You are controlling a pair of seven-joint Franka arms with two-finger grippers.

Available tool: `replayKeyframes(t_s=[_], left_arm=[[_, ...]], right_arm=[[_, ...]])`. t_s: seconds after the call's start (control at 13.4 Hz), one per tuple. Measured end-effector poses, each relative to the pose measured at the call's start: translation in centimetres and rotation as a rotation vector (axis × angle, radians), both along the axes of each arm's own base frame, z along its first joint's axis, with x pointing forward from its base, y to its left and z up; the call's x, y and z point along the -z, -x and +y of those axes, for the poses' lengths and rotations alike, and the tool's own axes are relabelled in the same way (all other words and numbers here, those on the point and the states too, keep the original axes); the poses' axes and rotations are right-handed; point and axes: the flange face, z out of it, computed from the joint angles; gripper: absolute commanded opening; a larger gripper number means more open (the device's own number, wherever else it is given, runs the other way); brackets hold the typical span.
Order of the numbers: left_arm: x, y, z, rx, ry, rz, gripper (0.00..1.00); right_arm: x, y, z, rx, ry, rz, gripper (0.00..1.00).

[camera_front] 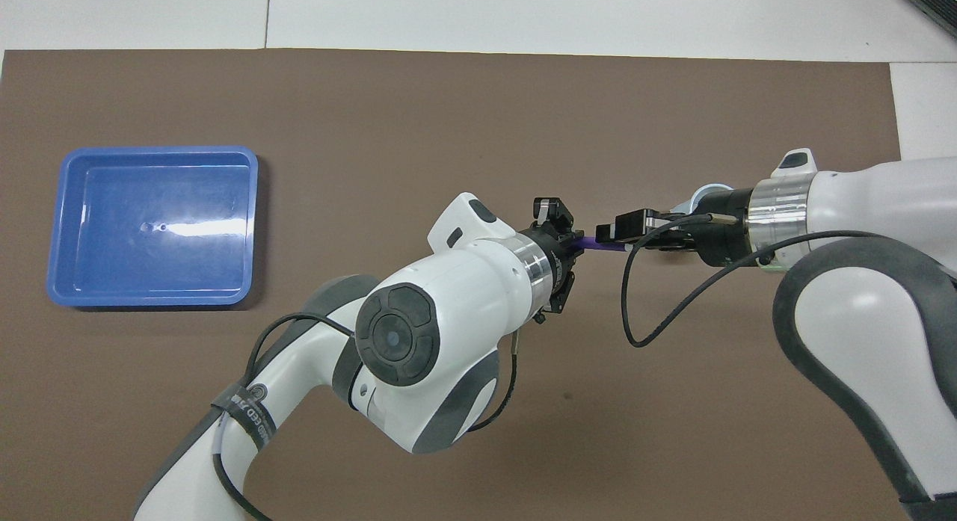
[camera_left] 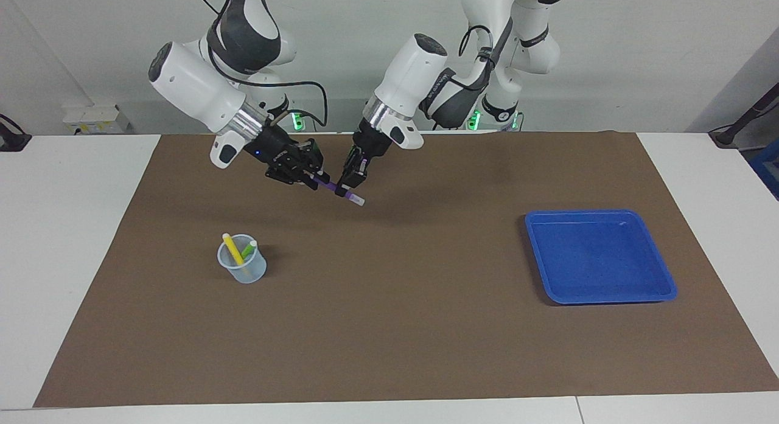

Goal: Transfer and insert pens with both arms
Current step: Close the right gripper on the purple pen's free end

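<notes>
Handover in hand: the left end effector [camera_left: 352, 182] is clamped on the purple pen [camera_left: 338, 191] in mid-air above the tabletop [camera_left: 426, 326], while the right end effector [camera_left: 311, 174] has narrowed around its other end (grip unconfirmed). Next the left must release, then the right carries it to the cup [camera_left: 243, 267].

The left gripper [camera_left: 352, 184] grips the purple pen [camera_left: 341, 191], and the right gripper is closing around it.

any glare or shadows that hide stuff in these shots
Overhead view: a white glare streak lies on the blue tray floor, and the right arm covers most of the cup. Facing view: soft shadows fall on the mat under both grippers and beside the cup; the purple pen shows clearly.
</notes>
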Motion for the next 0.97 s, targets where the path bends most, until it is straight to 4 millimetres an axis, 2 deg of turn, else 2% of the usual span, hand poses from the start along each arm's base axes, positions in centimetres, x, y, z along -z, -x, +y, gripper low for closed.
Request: replayKeyframes(t_s=[0.3, 0.6, 0.82, 0.97], left_arm=[[-0.15, -0.02, -0.03, -0.003, 0.008, -0.009, 0.00], [-0.36, -0.05, -0.06, -0.007, 0.019, -0.022, 0.00], [-0.14, -0.06, -0.10, -0.013, 0.023, -0.019, 0.00], [-0.11, -0.06, -0.12, -0.013, 0.023, -0.019, 0.00]], right_arm=[[0.00, 0.00, 0.00, 0.000, 0.000, 0.000, 0.32], [0.01, 0.00, 0.00, 0.000, 0.000, 0.000, 0.23], [-0.08, 0.05, 0.22, 0.000, -0.009, 0.001, 0.00], [-0.06, 0.04, 0.20, 0.000, -0.009, 0.001, 0.00]])
